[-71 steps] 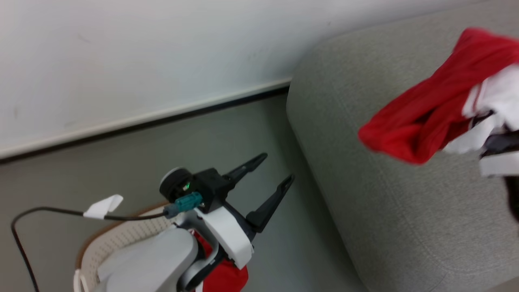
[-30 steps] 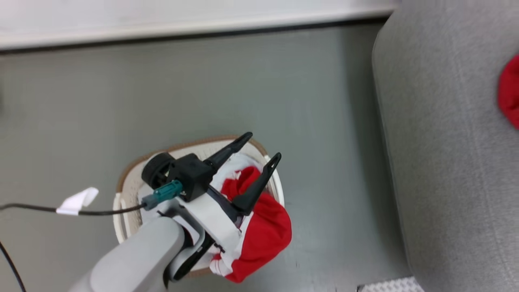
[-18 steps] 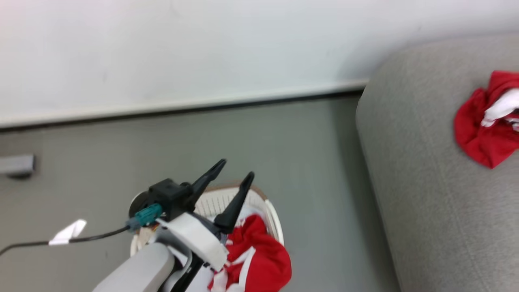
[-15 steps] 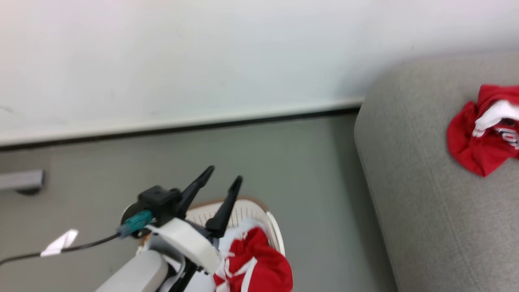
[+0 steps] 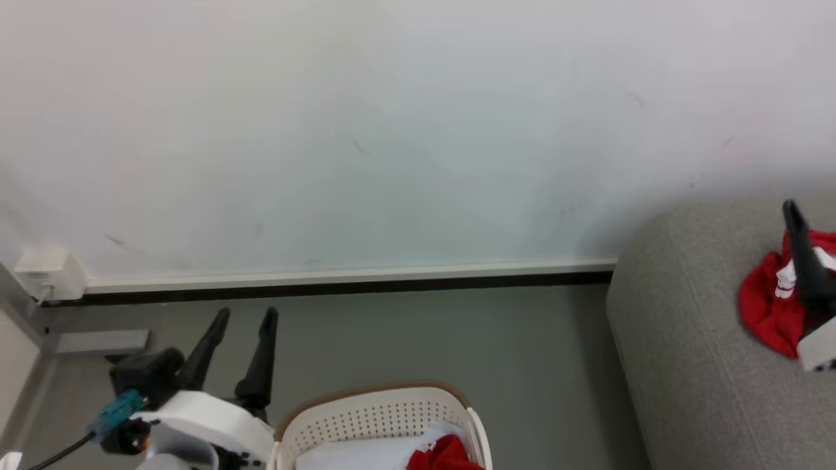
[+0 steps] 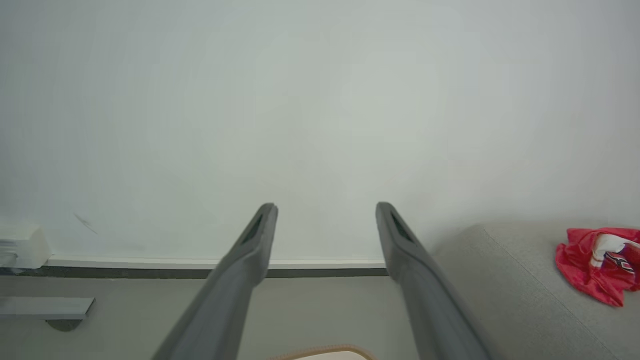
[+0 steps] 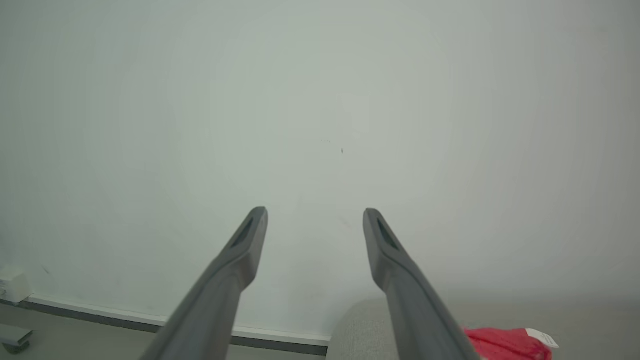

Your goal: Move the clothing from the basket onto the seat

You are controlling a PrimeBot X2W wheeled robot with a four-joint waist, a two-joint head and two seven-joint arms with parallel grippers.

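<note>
The white perforated basket (image 5: 375, 410) with a brown rim stands on the floor at the bottom of the head view. A red garment (image 5: 449, 457) lies in its right corner on pale white fabric (image 5: 356, 455). My left gripper (image 5: 243, 318) is open and empty, raised just left of the basket and apart from it; the left wrist view shows its gap (image 6: 325, 210) against the wall. On the light grey sofa (image 5: 679, 339) lies a crumpled red jersey (image 5: 764, 307) with white trim. My right gripper (image 7: 315, 212) is open and empty above that jersey (image 7: 502, 344).
A pale wall with a white-and-black baseboard (image 5: 339, 279) runs behind everything. A white box (image 5: 49, 273) sits on the wall at the far left, with a grey bar (image 5: 98, 341) on the floor below. Grey floor (image 5: 522, 352) lies between basket and sofa.
The head camera has tilted up. My right gripper has let go of the red jersey, which now lies on the sofa. My left gripper has shifted from over the basket to its left.
</note>
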